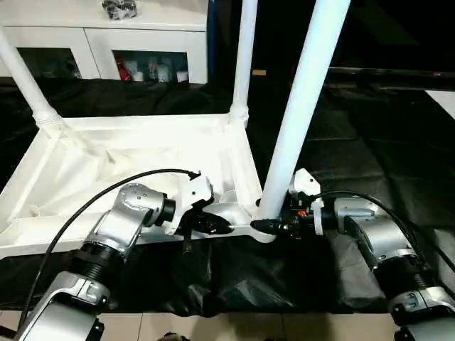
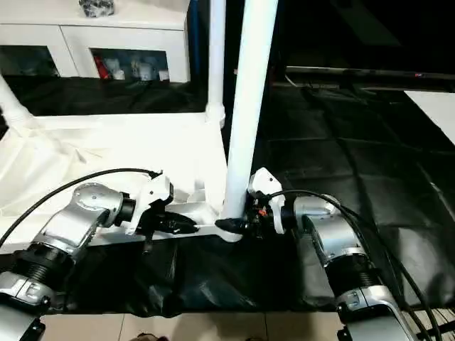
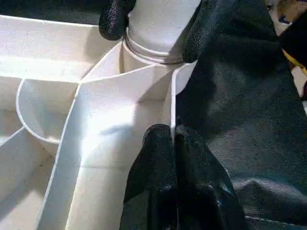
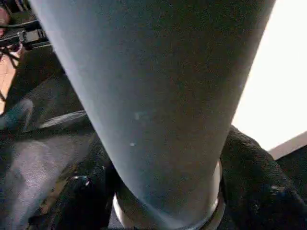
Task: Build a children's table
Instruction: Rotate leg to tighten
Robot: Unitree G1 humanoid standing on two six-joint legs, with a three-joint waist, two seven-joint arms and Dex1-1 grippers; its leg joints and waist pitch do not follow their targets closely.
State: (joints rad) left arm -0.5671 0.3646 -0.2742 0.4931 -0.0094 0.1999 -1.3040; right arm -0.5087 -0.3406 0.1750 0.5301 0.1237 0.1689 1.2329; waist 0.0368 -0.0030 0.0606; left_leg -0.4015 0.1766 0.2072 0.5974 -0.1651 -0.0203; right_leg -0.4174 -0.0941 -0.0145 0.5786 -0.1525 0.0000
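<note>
the upturned table (image 1: 142, 153) rim is pinched by the closed left gripper (image 3: 172, 143) — the near leg (image 1: 302, 106) base is clasped by the spread right gripper (image 1: 274, 226).

A black cloth (image 1: 370, 156) covers the counter, wrinkled and hanging over its near edge, with pale floor tiles (image 1: 213, 327) below. Beyond the far edge stands a white cabinet (image 1: 106, 35) with glass doors; small jars and cups (image 1: 153, 71) sit behind the glass, and a dark bundle (image 1: 119, 8) lies on its top.
</note>
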